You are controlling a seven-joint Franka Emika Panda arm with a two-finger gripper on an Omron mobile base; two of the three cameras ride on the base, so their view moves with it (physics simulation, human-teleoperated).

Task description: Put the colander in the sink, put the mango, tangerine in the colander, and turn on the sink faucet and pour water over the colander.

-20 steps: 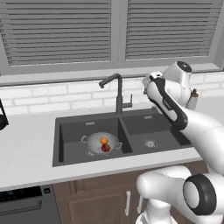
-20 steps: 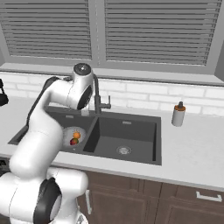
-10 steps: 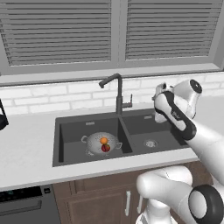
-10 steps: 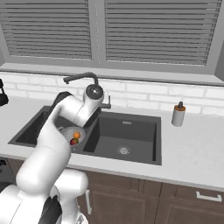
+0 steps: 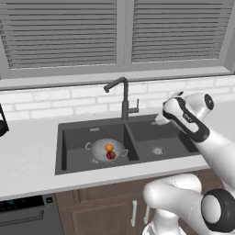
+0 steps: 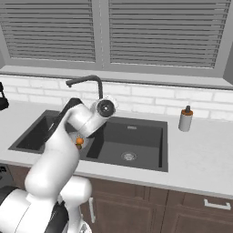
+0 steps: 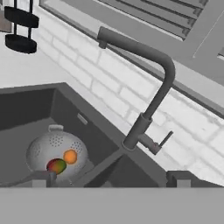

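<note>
The end effector [image 7: 109,178] hangs above the right side of the sink [image 5: 151,129], out in front of the faucet, and it grips nothing. Its two dark fingertips [image 7: 43,177] stand well apart at the bottom of the hand view, so it is open. From the left base view the hand sits over the middle of the right basin, near the back rim.

Looking along the hand, the sink faucet [image 7: 144,87] rises just ahead, a dark gooseneck with its spout curving over toward the left basin and its small side lever [image 7: 165,139] sticking out to the right of the base. No stream comes from the spout.

The colander [image 5: 106,149] rests on the floor of the left basin, close to the divider between the two basins. Inside it lie the tangerine [image 5: 109,147] and the mango [image 5: 111,155], touching or nearly so, the orange fruit toward the back wall and the dark red one toward the front.

In the right base view the arm covers most of the left basin. A soap dispenser bottle [image 6: 184,119] stands on the surface [image 6: 200,150] to the right of the sink, near the white tiled wall below the shuttered window.
</note>
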